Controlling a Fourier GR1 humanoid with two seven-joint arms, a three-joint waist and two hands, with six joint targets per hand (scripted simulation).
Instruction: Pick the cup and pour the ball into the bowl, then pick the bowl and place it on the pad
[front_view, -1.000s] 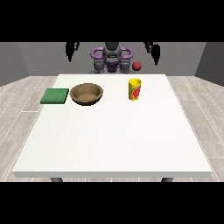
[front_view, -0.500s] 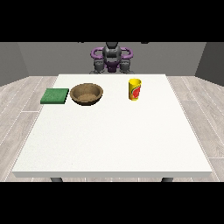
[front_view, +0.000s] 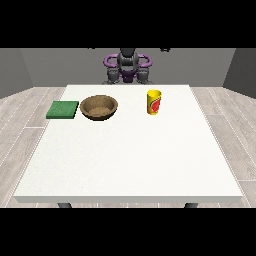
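Standing apart on the table (front_view: 130, 160): pad (front_view: 63, 109), bowl (front_view: 99, 107), cup (front_view: 154, 102); no hand visible.

Cup (front_view: 154, 102) interior hidden by its wall, ball unseen, both hands out of view

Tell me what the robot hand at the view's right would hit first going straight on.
Cannot tell: only a dark tip of that robot hand shows at the scene's top edge, so its direction is hidden.
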